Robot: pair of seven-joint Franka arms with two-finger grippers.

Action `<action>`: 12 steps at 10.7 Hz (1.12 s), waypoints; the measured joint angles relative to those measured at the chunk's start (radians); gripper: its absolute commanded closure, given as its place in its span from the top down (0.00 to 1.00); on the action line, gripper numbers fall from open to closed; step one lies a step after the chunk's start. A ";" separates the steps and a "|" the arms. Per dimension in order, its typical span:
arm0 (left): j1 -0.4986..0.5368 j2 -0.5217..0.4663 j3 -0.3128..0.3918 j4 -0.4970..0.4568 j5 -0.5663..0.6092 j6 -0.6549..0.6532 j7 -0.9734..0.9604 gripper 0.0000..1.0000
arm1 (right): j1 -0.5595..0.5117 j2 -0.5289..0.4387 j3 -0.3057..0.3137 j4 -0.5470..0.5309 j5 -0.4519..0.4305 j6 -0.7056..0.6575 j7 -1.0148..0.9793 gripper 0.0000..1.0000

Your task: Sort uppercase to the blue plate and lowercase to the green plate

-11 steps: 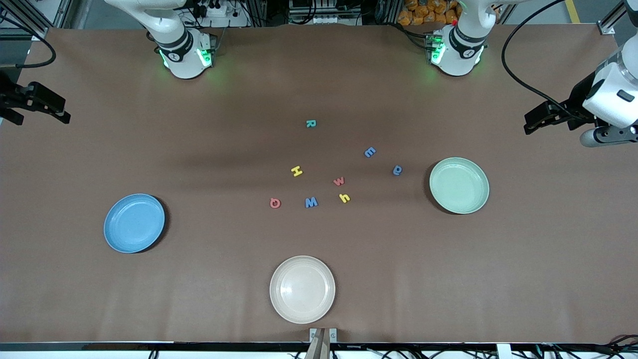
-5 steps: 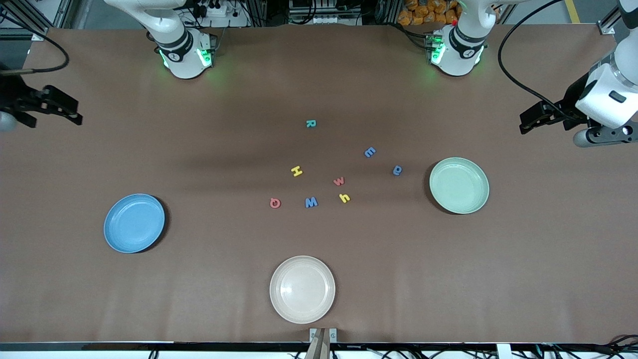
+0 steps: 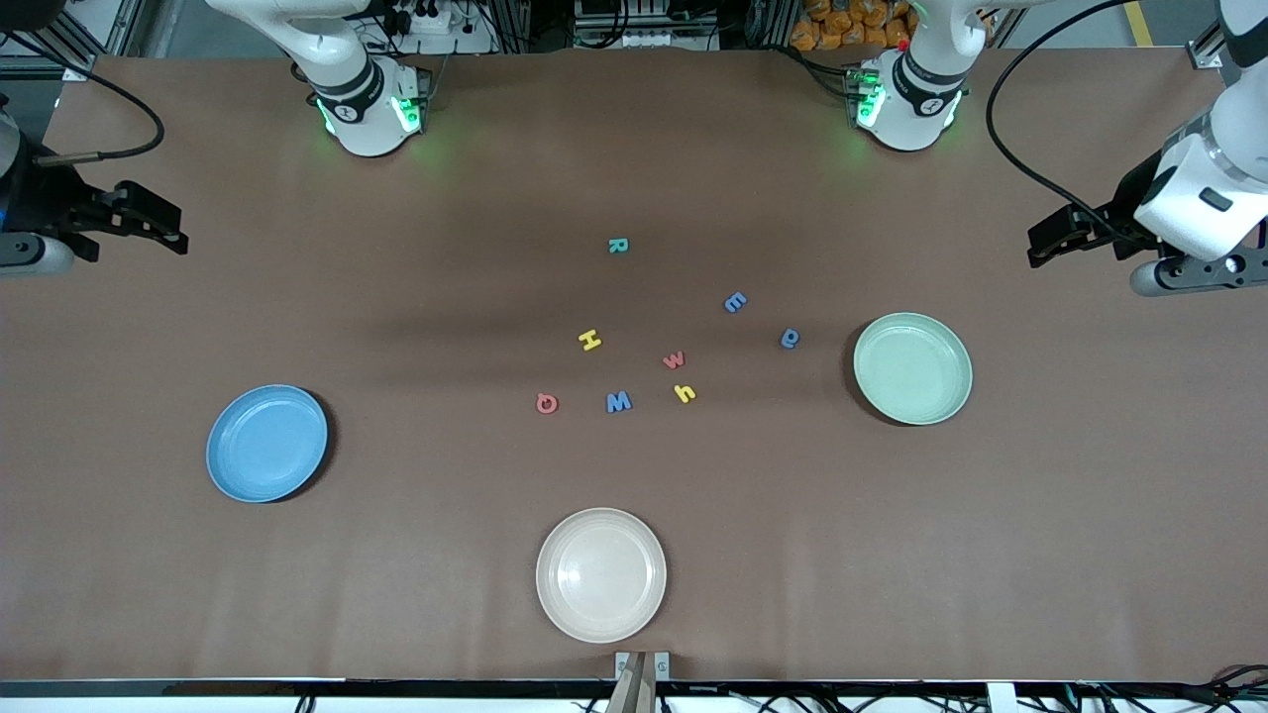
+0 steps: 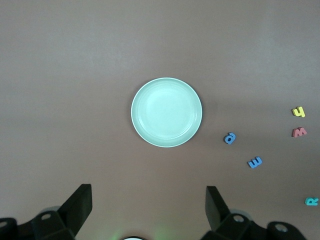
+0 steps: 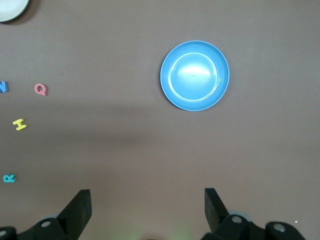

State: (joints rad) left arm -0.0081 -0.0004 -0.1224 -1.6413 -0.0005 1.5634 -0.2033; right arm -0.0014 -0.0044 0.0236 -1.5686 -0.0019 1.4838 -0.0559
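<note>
Nearest the front camera, I am seeing the cream plate (image 3: 600, 574) sitting at the counter (image 3: 892, 555) edge; it is not part of the sort, so I am treating it as a place to avoid.

Next out, the blue plate (image 3: 266, 443) is lying toward the right arm's end of the counter and the green plate (image 3: 912, 367) toward the left arm's end, each well apart from the letters and both holding nothing. I am judging that this layout is giving each arm its own drop zone.

Between the plates, the letters are lying flat and separated from one another. The Q (image 3: 547, 403), the W (image 3: 618, 401) and the yellow h (image 3: 684, 393) are lying nearest. The pinkish-red w (image 3: 674, 359) is just beside the h. The H (image 3: 589, 340) and the rounded blue letter (image 3: 789, 338) are lying a little farther out, then the blue e (image 3: 735, 302), and the R (image 3: 616, 246) farthest of all. No letter is yet sorted.

The spacing is leaving room for fingers around each piece, though I am expecting the thin foam to need a low, square approach.

The right claw (image 3: 149, 226) is hanging released and holding nothing over bare counter at its own end. The left claw (image 3: 1052, 238) is likewise spread wide and unloaded over its end, near the green plate.
</note>
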 measured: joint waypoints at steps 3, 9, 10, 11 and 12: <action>0.000 -0.010 -0.014 -0.090 0.000 0.085 -0.004 1.00 | 0.006 0.011 0.001 0.000 0.000 0.000 0.000 1.00; 0.000 -0.028 -0.077 -0.286 -0.051 0.300 -0.110 1.00 | 0.133 0.099 0.004 -0.028 0.003 0.029 0.135 1.00; -0.001 -0.027 -0.097 -0.325 -0.053 0.347 -0.106 1.00 | 0.153 0.130 0.005 -0.028 0.003 0.048 0.174 1.00; -0.002 -0.022 -0.128 -0.372 -0.054 0.403 -0.084 1.00 | 0.160 0.153 0.005 -0.028 0.006 0.056 0.193 1.00; -0.004 -0.010 -0.156 -0.402 -0.054 0.446 -0.040 1.00 | 0.156 0.160 0.003 -0.026 0.021 0.057 0.199 1.00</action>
State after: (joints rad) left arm -0.0118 -0.0100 -0.2780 -2.0437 -0.0545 2.0095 -0.2436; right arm 0.1546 0.1558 0.0261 -1.5947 0.0194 1.5413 0.1428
